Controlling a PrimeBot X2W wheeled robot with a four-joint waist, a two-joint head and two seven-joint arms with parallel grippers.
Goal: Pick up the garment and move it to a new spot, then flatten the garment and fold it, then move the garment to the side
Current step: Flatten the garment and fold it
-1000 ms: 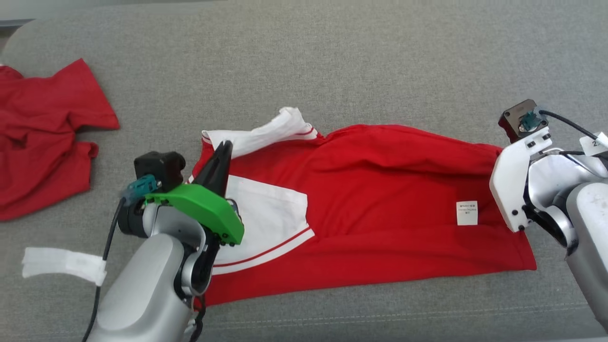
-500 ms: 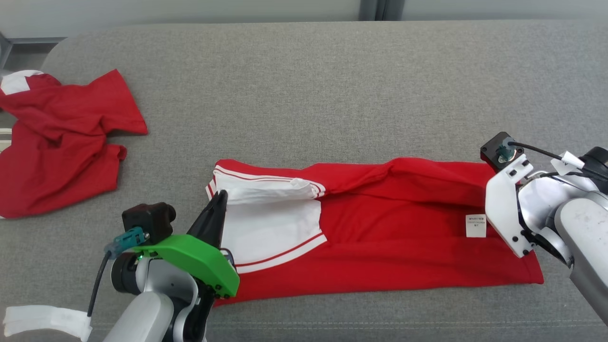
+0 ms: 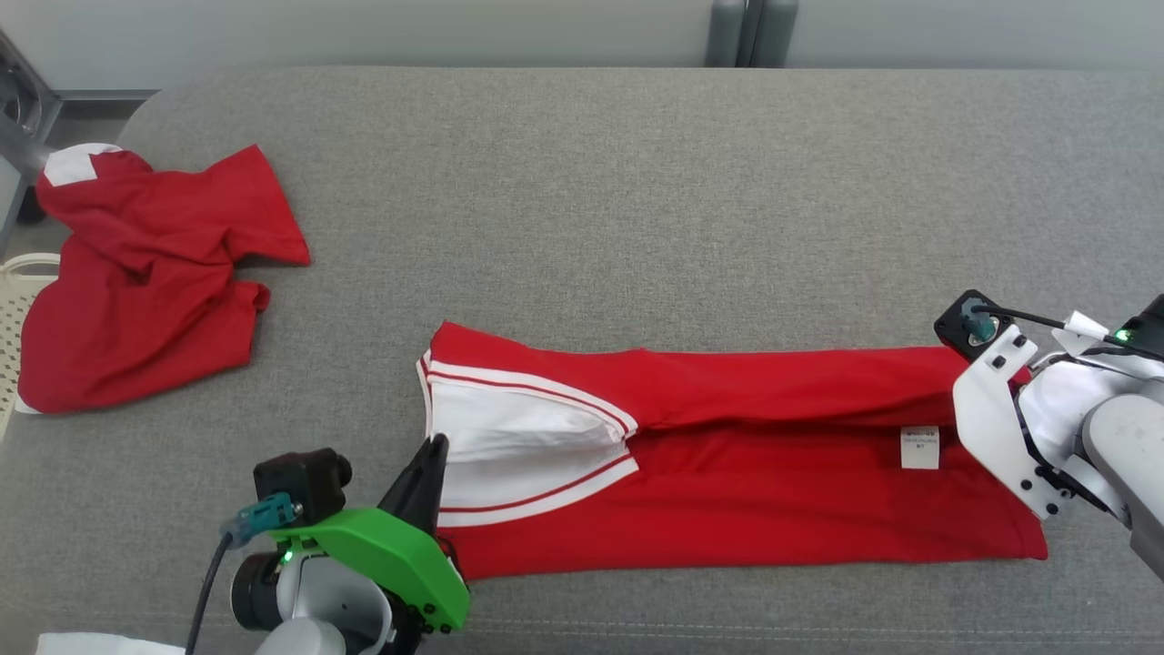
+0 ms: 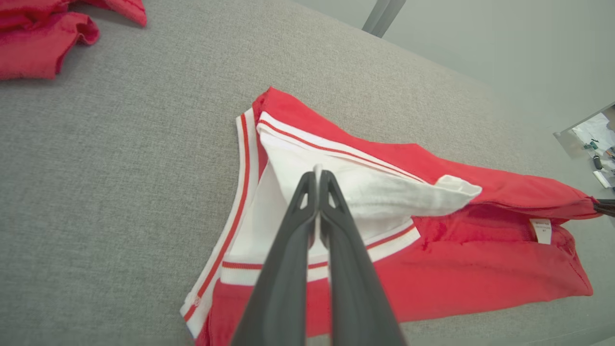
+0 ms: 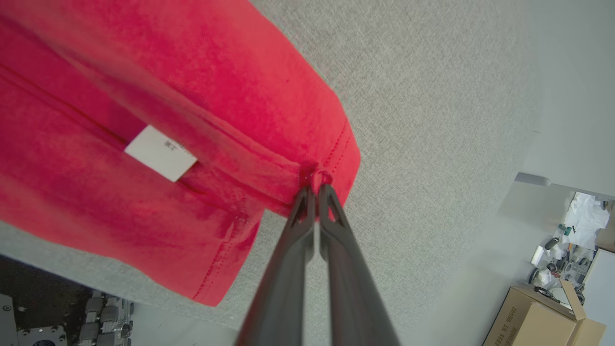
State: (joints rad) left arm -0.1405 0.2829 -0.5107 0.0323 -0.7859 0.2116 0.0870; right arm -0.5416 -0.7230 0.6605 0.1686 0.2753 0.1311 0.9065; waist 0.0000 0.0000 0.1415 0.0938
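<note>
Since a second back the head camera has swung, so we discount the overall shift. The garment (image 3: pixel 727 491) itself has changed: its raised, bunched far edge and upturned white sleeve (image 3: pixel 518 437) now lie folded down, leaving a narrower, straighter band.

Left gripper (image 4: pixel 317 174): fingers pressed together, nipping white sleeve cloth at the tips. Right gripper (image 5: pixel 314 188): likewise closed, pinching the red hem corner.

We note the garment stretched between the two on the grey cushion (image 3: pixel 637 227). Its long axis runs gripper to gripper, sleeve end at the left one, hem and care label (image 3: pixel 919 447) beside the right.
</note>
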